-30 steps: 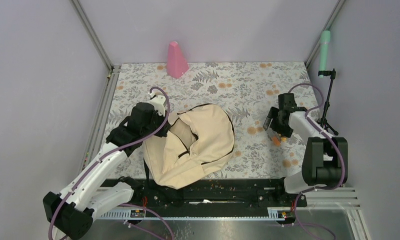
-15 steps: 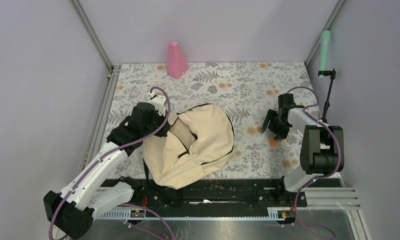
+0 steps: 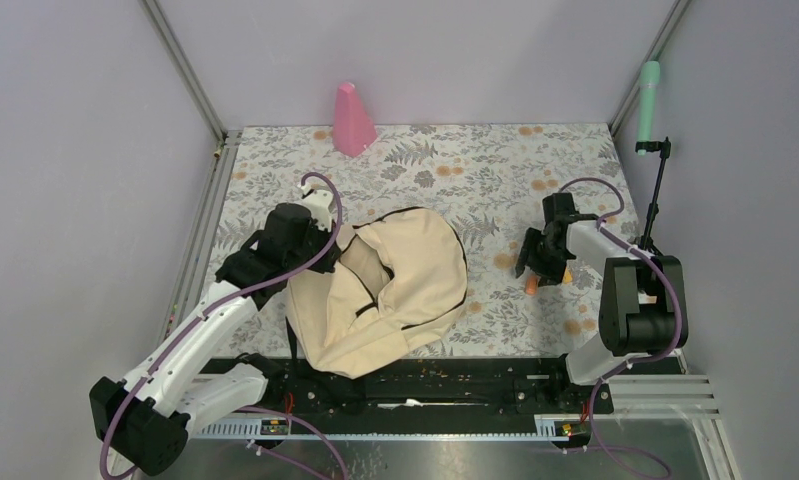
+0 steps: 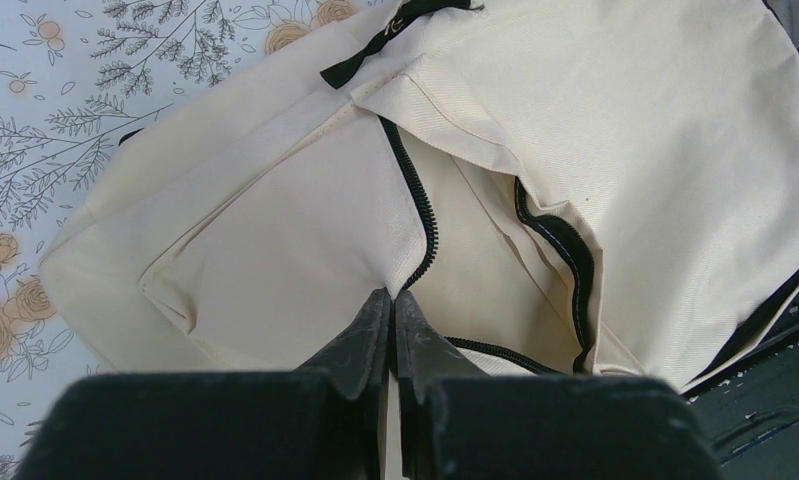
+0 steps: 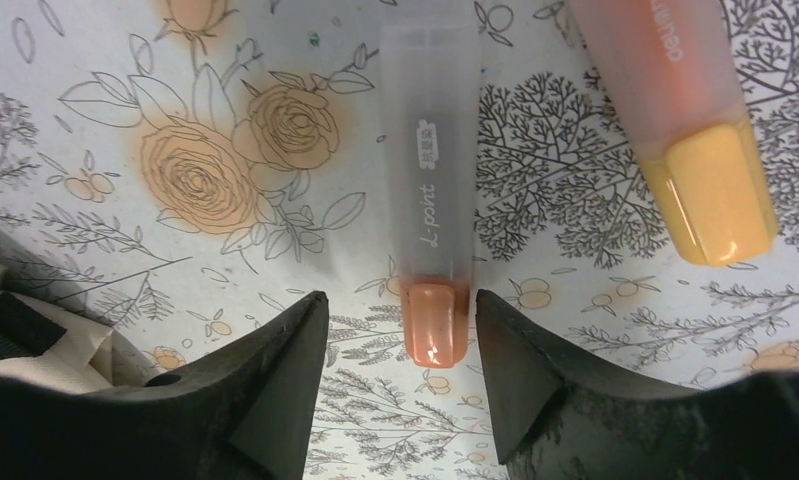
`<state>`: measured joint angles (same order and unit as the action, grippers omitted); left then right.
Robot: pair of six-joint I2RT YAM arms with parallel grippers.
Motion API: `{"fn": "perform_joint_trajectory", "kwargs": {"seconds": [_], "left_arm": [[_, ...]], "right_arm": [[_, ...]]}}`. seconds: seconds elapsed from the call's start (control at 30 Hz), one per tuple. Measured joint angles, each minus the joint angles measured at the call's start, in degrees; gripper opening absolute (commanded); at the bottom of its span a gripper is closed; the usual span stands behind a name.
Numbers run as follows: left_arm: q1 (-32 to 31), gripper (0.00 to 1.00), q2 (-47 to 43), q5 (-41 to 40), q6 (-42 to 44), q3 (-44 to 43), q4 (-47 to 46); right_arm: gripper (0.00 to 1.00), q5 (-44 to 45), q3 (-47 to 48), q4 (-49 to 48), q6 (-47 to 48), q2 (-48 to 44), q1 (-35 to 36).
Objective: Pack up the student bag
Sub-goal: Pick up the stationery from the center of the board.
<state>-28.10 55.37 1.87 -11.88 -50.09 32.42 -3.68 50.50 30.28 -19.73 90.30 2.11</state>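
Note:
The student bag (image 3: 395, 290), a big cream backpack with dark zipper lines, lies at the table's near middle with its top unzipped. At the bag's left side, my left gripper (image 3: 325, 238) is shut on the fabric edge beside the zipper (image 4: 393, 296), holding the opening up. The bag (image 4: 625, 150) fills the left wrist view. Right of the bag, my right gripper (image 3: 537, 262) points down over the table, open. In the right wrist view its jaws (image 5: 400, 312) stand on either side of the orange cap of a grey marker (image 5: 430, 200) without touching it. A corner of the bag (image 5: 35, 350) shows at the lower left.
A second marker with a yellow-orange cap (image 5: 700, 150) lies just right of the grey one. A pink cone (image 3: 353, 120) stands at the back. A green-topped black stand (image 3: 658, 190) rises at the right edge. A black rail (image 3: 425, 385) runs along the near edge.
My right gripper has moved left toward the bag and lower over the markers, and its jaws have narrowed. The left gripper and the bag have stayed still.

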Motion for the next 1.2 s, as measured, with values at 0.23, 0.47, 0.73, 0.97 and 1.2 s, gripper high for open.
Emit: {"fn": "perform_joint_trajectory", "kwargs": {"seconds": [0.23,0.47,0.73,0.97,1.2], "left_arm": [[0.1,0.0,0.0,0.1,0.0,0.0,0.0],[0.1,0.0,0.0,0.1,0.0,0.0,0.0],[0.3,0.0,0.0,0.2,0.0,0.0,0.0],[0.3,0.0,0.0,0.3,0.0,0.0,0.0],[0.4,0.0,0.0,0.6,0.0,0.0,0.0]], "right_arm": [[0.46,1.7,1.6,2.5,-0.2,1.8,0.8],[0.21,2.3,2.6,4.0,0.0,3.7,1.7],[0.02,5.2,2.6,4.7,0.4,-1.4,4.5],[0.0,4.4,3.2,5.8,1.6,-12.9,11.3],[0.0,-6.4,8.6,7.1,2.0,-18.0,23.0]]}}
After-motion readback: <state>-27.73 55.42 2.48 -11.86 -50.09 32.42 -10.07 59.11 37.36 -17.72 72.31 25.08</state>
